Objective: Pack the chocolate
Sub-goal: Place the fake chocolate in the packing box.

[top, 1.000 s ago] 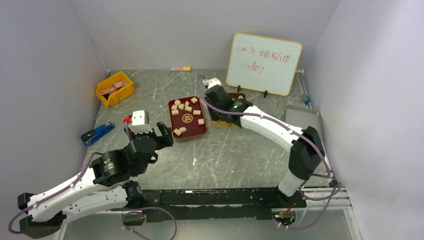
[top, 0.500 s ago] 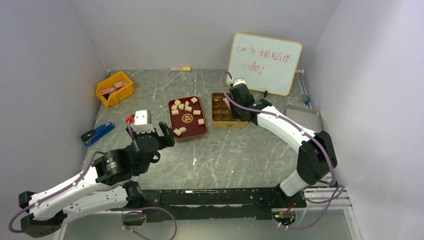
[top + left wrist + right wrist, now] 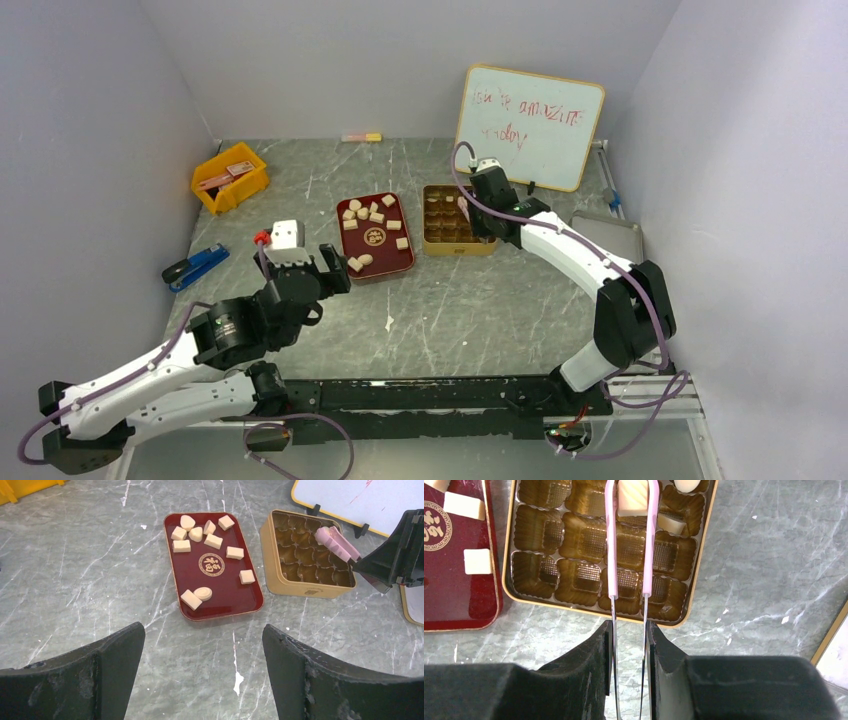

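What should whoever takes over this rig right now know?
Left gripper: open, empty, hovering over the table just short of the red tray.
Right gripper: shut on pink tongs, whose tips pinch one chocolate over the gold tin.
Done: two other pieces lie in tin cavities; most cavities are empty.
Left: drop the held piece into a cavity, then move the eleven or so pieces in the red tray across.
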Controlling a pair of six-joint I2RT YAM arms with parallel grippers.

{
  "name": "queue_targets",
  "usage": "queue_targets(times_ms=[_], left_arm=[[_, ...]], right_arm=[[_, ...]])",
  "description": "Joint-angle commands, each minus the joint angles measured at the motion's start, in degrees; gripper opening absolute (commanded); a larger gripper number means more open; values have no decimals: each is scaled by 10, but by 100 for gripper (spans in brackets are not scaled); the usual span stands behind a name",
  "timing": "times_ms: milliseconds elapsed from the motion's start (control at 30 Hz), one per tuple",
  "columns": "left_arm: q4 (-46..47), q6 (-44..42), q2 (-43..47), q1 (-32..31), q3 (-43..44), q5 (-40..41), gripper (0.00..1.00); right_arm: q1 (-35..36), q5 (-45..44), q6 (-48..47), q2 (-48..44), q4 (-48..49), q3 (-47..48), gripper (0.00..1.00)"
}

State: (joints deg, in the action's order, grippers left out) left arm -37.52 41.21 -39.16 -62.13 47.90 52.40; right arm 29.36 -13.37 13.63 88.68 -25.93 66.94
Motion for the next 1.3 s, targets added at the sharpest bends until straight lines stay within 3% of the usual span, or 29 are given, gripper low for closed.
queue_targets(times_ms=[0, 133, 400, 567, 733, 1033, 1267], left_arm=[[16, 0, -4, -3, 13, 4, 91], [15, 2, -5, -3, 12, 4, 91], [13, 4, -4, -3, 11, 5, 91], [13, 5, -3, -3, 11, 3, 91], [12, 5, -4, -3, 11, 2, 91], [12, 9, -4, -3, 11, 1, 91], [10, 10, -1, -3, 12, -1, 91]], right_arm=[[-10, 7, -9, -22, 31, 3, 8], [-12, 4, -9, -23, 32, 3, 13], [-15, 3, -8, -19, 32, 7, 35], [-15, 2, -9, -18, 30, 9, 39], [-17, 6, -10, -19, 31, 10, 38], [-18, 12, -13, -23, 27, 21, 24], [-18, 12, -16, -37, 36, 20, 22]])
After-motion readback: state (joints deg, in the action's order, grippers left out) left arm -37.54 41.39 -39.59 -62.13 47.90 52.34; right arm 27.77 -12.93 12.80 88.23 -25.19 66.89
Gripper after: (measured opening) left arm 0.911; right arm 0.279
